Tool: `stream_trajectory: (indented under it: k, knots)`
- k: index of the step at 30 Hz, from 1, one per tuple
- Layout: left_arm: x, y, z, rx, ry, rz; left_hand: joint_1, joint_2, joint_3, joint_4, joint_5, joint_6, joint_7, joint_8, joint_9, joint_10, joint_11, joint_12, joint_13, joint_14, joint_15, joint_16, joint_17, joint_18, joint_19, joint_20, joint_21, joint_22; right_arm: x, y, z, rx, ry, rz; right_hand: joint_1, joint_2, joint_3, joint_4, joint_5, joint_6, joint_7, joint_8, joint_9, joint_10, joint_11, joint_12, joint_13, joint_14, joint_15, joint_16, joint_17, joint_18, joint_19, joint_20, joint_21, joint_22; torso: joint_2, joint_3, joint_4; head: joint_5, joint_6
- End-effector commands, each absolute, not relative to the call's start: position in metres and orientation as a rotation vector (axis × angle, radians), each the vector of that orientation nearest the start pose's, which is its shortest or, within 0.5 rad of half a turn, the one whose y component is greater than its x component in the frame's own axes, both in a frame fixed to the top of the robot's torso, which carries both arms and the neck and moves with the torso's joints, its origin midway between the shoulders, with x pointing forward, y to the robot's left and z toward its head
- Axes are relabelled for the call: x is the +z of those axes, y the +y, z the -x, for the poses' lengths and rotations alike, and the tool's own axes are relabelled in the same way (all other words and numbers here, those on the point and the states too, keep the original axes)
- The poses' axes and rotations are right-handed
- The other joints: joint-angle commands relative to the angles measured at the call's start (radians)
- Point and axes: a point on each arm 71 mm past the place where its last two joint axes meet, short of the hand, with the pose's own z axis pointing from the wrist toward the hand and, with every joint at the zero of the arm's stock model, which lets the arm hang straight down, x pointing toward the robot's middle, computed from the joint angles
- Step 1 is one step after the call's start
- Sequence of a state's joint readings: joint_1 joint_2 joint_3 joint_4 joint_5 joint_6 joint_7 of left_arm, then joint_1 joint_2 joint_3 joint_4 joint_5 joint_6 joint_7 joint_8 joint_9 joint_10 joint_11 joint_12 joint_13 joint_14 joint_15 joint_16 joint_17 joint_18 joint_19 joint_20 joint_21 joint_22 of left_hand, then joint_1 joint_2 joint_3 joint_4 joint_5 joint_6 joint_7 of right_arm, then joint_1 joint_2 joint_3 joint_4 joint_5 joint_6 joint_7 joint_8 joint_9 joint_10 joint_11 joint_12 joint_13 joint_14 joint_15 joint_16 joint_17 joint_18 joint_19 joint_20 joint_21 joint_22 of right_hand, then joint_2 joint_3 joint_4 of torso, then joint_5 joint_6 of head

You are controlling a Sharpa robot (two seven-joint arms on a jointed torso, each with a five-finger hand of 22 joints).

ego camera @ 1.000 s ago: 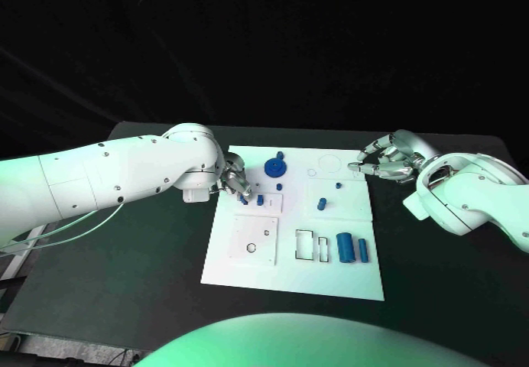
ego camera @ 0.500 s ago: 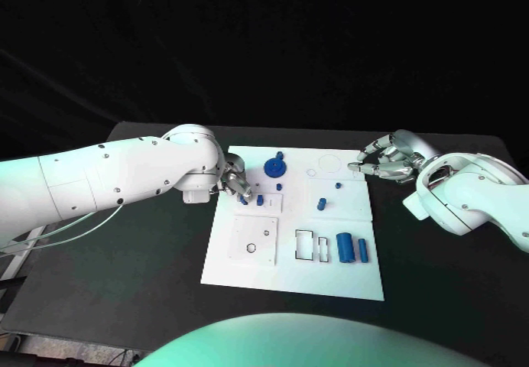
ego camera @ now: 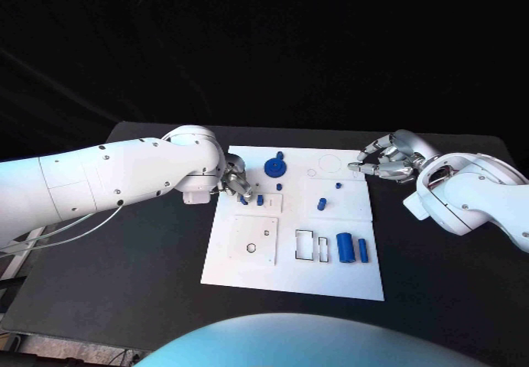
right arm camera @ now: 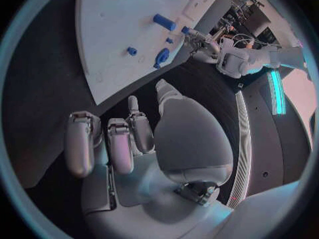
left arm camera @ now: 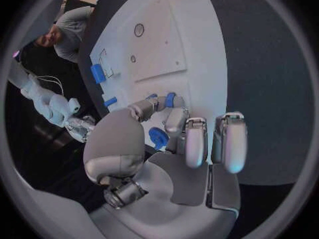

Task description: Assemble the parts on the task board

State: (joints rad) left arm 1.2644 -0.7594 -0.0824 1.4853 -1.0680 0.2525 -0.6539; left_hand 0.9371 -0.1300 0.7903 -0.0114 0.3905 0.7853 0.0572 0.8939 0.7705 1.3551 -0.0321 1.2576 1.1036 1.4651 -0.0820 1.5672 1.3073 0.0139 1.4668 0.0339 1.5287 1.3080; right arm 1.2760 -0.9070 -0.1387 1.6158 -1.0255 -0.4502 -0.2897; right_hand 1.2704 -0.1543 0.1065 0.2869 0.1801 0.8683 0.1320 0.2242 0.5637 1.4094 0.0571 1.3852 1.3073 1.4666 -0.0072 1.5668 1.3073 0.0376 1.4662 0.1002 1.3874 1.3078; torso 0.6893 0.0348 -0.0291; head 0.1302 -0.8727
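Board (ego camera: 296, 264) lay white in the middle of the black counter (ego camera: 132, 283), and we saw blue parts spread across it. Near its far edge sat a gear (ego camera: 274, 164) with a small peg (ego camera: 280, 186) just beside it toward us. Another peg (ego camera: 322, 203) stood near the board's middle, and a tiny stud (ego camera: 337, 183) lay close by, farther off. At the near right, two cylinders (ego camera: 346, 247) lay side by side, the thinner one (ego camera: 363, 250) nearer the edge, next to a pair of rectangular slots. A raised white plate (ego camera: 254, 240) with a round hole sat on the board's left half.

Our left hand (ego camera: 235, 183) hovered at the board's left edge, beside the gear. In the left wrist view its fingers (left arm camera: 174, 117) curled over the board, and a small blue pin (left arm camera: 170, 99) showed at the fingertips, with a rounder blue piece (left arm camera: 158, 137) seen between the thumb and fingers. We took the hand to be pinching the pin, though whether the rounder piece was held or merely lay beneath we could not tell. In the head view two short blue pins (ego camera: 251, 199) stood just beneath those fingertips.

Our right hand (ego camera: 384, 160) hovered off the board's far right corner, over the counter. In its wrist view its fingers (right arm camera: 119, 143) were curled inward with nothing in them.
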Motion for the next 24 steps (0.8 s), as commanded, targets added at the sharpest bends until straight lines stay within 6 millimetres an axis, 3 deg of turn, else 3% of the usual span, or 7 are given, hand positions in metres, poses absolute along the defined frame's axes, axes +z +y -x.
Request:
stream_trajectory:
  k: [1, 24]
  knots:
    - [-0.2270, 0.1929, -0.4769, -0.234, 2.471, 0.083, -0.019, -0.005, 0.106, -0.099, -0.007, 0.024, -0.026, 0.003, 0.001, 0.005, -0.004, 0.000, -0.001, 0.106, -0.008, 0.004, 0.264, -0.004, 0.083, -0.009, 0.003, 0.250, -0.1860, -0.2241, -0.4736, 0.652, 1.782, -0.381, 0.010, 0.003, -0.005, 0.001, 0.006, -0.008, 0.002, 0.004, 0.002, -0.009, -0.002, -0.006, 0.064, 0.104, -0.005, 0.004, 0.263, 0.005, 0.017, -0.006, -0.006, 0.174, 0.000, 0.0001, -0.0002, 0.000, 0.000]
    - [-0.2277, 0.1956, -0.4782, -0.225, 2.474, 0.094, -0.071, -0.038, 0.060, -0.060, -0.070, 0.032, -0.041, -0.005, -0.013, 0.000, -0.015, -0.003, -0.006, 0.106, -0.017, 0.004, 0.264, -0.003, 0.081, -0.018, -0.001, 0.249, -0.1859, -0.2244, -0.4736, 0.652, 1.780, -0.382, 0.011, 0.003, -0.006, 0.002, 0.006, -0.009, 0.003, 0.004, 0.001, -0.011, -0.001, -0.008, 0.062, 0.104, -0.005, 0.004, 0.263, 0.006, 0.015, -0.006, -0.009, 0.173, 0.000, 0.0001, 0.0000, -0.001, 0.000]
